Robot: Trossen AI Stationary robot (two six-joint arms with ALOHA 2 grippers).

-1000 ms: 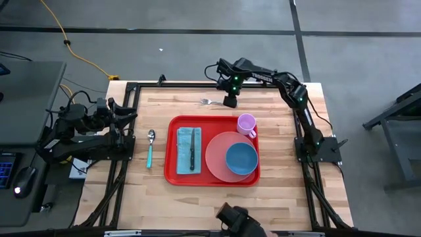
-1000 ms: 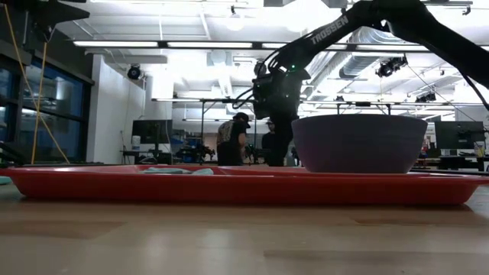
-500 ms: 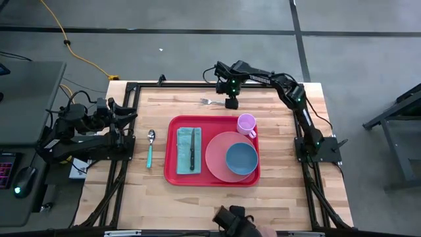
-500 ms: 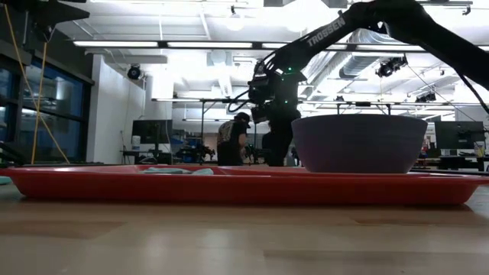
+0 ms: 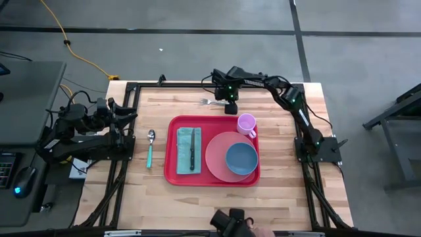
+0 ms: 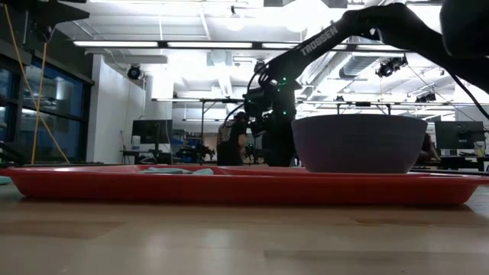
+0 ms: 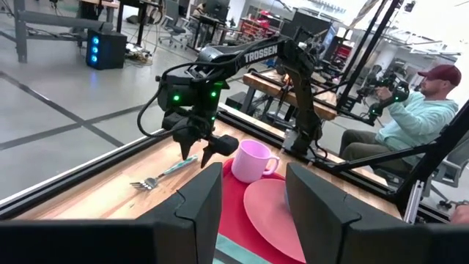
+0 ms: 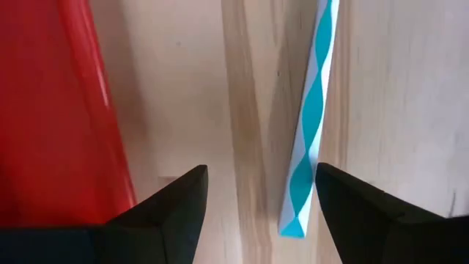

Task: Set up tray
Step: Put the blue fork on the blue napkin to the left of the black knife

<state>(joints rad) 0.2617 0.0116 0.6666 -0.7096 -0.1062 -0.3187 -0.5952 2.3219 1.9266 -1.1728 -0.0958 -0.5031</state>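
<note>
The red tray (image 5: 170, 153) lies mid-table and carries a teal napkin (image 5: 187, 138) with a knife (image 5: 193, 157), a pink plate (image 5: 217, 157) with a blue bowl (image 5: 241, 158) on it, and a pink cup (image 5: 247, 123). A fork (image 5: 210, 101) with a teal-and-white handle (image 8: 308, 132) lies flat on the wood beyond the tray's far edge. My right gripper (image 5: 230, 108) points down, open, low over the free end of the fork's handle (image 7: 174, 169), one finger on either side, touching nothing. My left gripper (image 7: 253, 172) waits open at the table's left side.
A teal-handled spoon (image 5: 150, 146) lies on the wood left of the tray. The tray's far rim (image 8: 80, 110) is close beside my right gripper. A person (image 7: 410, 125) sits beyond the table's right side. Bare wood surrounds the tray.
My right gripper has sunk toward the table and shifted slightly toward the near edge, coming down over the fork's handle end, and its wrist has rolled a little. The fork and the things on the tray have stayed where they were.
</note>
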